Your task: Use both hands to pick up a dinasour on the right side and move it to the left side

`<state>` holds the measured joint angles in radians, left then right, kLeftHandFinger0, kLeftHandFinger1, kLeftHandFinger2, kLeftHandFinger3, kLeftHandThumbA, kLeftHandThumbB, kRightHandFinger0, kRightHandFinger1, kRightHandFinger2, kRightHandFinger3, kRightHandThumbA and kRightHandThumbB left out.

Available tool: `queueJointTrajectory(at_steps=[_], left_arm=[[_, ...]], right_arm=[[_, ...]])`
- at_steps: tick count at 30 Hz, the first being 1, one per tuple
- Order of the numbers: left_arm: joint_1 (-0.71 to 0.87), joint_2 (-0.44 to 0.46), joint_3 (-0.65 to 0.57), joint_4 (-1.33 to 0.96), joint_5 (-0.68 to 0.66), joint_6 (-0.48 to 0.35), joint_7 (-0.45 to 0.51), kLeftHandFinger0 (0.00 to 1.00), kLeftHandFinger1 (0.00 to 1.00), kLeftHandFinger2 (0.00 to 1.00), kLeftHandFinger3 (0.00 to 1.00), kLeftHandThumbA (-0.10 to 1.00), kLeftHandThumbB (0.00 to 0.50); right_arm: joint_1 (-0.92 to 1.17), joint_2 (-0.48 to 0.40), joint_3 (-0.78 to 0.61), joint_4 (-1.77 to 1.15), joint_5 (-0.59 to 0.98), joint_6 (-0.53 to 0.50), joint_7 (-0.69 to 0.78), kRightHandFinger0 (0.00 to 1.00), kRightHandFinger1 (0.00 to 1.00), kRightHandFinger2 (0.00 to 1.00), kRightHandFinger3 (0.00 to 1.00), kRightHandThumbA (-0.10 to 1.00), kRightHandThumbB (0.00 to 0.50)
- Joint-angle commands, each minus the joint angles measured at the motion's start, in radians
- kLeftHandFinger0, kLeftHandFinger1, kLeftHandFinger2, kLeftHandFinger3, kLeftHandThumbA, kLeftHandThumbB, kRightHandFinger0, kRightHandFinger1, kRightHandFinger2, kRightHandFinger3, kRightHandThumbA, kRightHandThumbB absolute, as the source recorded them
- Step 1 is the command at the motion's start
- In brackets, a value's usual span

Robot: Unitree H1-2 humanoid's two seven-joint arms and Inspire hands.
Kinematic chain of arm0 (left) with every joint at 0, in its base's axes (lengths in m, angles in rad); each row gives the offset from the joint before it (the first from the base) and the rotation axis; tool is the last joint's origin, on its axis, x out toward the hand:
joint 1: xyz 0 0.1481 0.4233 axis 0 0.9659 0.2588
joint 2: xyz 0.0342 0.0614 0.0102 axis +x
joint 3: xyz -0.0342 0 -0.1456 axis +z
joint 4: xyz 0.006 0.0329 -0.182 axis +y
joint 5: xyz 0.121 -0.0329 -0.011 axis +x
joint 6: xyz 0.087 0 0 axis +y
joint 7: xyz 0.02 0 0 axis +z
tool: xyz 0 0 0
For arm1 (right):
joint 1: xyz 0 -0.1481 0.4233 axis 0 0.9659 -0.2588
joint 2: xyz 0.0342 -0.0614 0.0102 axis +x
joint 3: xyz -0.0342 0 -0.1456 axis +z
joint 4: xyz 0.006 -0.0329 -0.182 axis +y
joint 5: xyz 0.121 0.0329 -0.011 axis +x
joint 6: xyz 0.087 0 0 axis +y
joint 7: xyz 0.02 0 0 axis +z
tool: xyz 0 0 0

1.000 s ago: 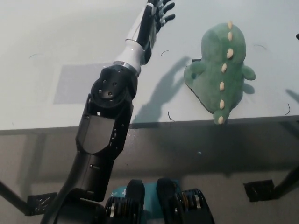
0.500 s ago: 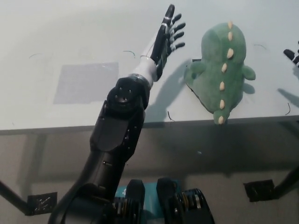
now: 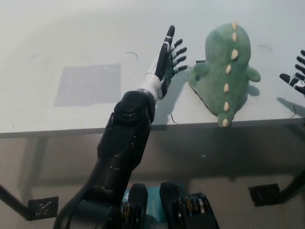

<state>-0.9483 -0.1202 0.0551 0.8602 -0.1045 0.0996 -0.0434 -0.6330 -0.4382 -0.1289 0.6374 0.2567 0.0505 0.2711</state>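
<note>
The step in hand looks like the approach: both hands closing in on the dinosaur [image 3: 225,71] from either side before any squeeze. To do it well, each palm should face a flank and press at about the same height, so the soft body is pinched evenly and does not roll or slide off the near edge of the table [image 3: 71,112]. The tail end lies right at that edge, so pushing toward the robot is the risk; the pressure should run across, side to side.

The left hand [image 3: 170,55] hangs above the table just beside the toy's left flank, fingers spread and straight, holding nothing, and I cannot tell whether it touches the plush. The right hand [image 3: 296,76] shows only partly at the picture's right edge, fingers apart and empty, near the toy's far flank but clear of it.

The dinosaur is a green plush lying flat near the right end of the table, with a row of pale spikes down its back, a stubby limb out on each side, and its tail tip at the near edge
</note>
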Motion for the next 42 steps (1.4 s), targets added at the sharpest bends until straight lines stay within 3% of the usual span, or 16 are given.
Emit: queueJointTrajectory(at_steps=[1, 2, 5, 7, 12, 17, 22, 26, 29, 36, 42], left_arm=[[-0.072, 0.003, -0.017, 0.049, 0.023, -0.064, 0.013, 1.0, 1.0, 1.0, 1.0, 1.0, 0.437], [-0.069, 0.003, -0.017, 0.056, 0.022, -0.071, 0.011, 1.0, 1.0, 1.0, 1.0, 1.0, 0.472], [-0.053, -0.006, -0.022, 0.055, 0.028, -0.054, 0.019, 1.0, 1.0, 1.0, 1.0, 1.0, 0.422], [-0.049, -0.017, -0.017, 0.073, 0.029, -0.039, 0.037, 1.0, 1.0, 1.0, 1.0, 1.0, 0.437], [-0.049, -0.031, -0.019, 0.128, 0.031, -0.055, 0.046, 1.0, 1.0, 1.0, 1.0, 1.0, 0.468], [-0.054, -0.036, -0.032, 0.202, 0.048, -0.103, 0.048, 1.0, 1.0, 1.0, 1.0, 1.0, 0.429], [-0.051, -0.042, -0.039, 0.235, 0.051, -0.134, 0.047, 1.0, 1.0, 1.0, 1.0, 1.0, 0.461], [-0.049, -0.052, -0.039, 0.255, 0.052, -0.147, 0.053, 1.0, 1.0, 1.0, 1.0, 1.0, 0.441], [-0.05, -0.057, -0.037, 0.254, 0.049, -0.15, 0.055, 1.0, 1.0, 1.0, 1.0, 1.0, 0.469], [-0.079, -0.061, -0.026, 0.277, 0.038, -0.163, 0.052, 1.0, 1.0, 1.0, 1.0, 1.0, 0.463], [-0.099, -0.071, -0.011, 0.299, 0.029, -0.167, 0.054, 1.0, 1.0, 1.0, 1.0, 1.0, 0.474]], right_arm=[[-0.02, -0.04, -0.005, 0.018, -0.019, -0.025, 0.019, 1.0, 1.0, 1.0, 1.0, 1.0, 0.237], [-0.016, -0.039, -0.009, 0.021, -0.017, -0.022, 0.018, 1.0, 1.0, 1.0, 1.0, 1.0, 0.23], [-0.007, -0.043, -0.012, 0.034, -0.014, -0.013, 0.026, 1.0, 1.0, 1.0, 1.0, 1.0, 0.231], [-0.004, -0.039, -0.018, 0.038, -0.008, -0.003, 0.022, 1.0, 1.0, 1.0, 1.0, 1.0, 0.267], [0.012, -0.033, -0.028, 0.047, 0.001, 0.011, 0.021, 1.0, 1.0, 1.0, 1.0, 1.0, 0.267], [0.033, -0.018, -0.04, 0.061, 0.011, -0.004, 0.022, 1.0, 1.0, 1.0, 1.0, 1.0, 0.272], [0.041, 0.001, -0.047, 0.056, 0.011, 0.0, 0.01, 1.0, 1.0, 1.0, 1.0, 1.0, 0.279], [0.036, 0.018, -0.053, 0.063, 0.006, 0.003, -0.005, 1.0, 1.0, 1.0, 1.0, 1.0, 0.285], [0.031, 0.031, -0.059, 0.046, 0.004, 0.021, -0.018, 1.0, 1.0, 1.0, 1.0, 1.0, 0.314], [0.009, 0.027, -0.055, 0.052, -0.002, 0.021, -0.013, 1.0, 1.0, 1.0, 1.0, 1.0, 0.324], [-0.018, 0.065, -0.042, 0.021, -0.002, 0.047, -0.022, 1.0, 1.0, 1.0, 1.0, 1.0, 0.298]])
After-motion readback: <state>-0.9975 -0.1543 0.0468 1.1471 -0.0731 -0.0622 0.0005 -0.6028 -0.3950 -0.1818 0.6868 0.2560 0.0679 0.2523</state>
